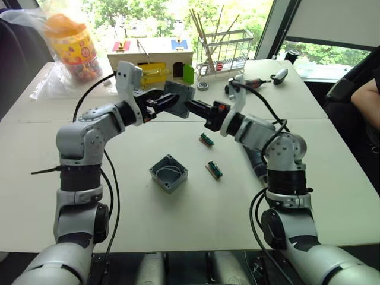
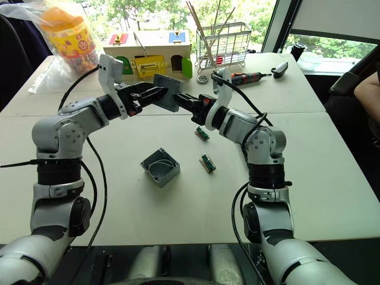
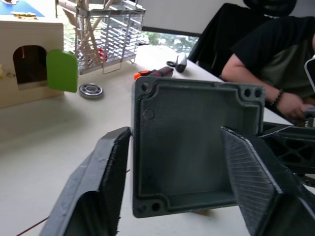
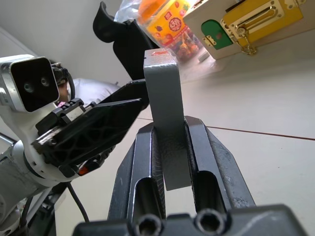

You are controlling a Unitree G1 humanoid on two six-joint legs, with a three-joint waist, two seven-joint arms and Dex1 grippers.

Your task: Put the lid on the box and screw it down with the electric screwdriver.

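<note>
no legible text, brand, number or sign on any item. snack jar (image 1: 71, 44): coloured printed label, wording too blurred to read. toy house (image 1: 151, 56): coloured panels on top, no readable marks. lid (image 3: 192, 147): grey, small red mark on its edge.

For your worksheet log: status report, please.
Right gripper shut on flat grey plastic lid, midair. Left gripper open around it. Grey square box open below.
</note>
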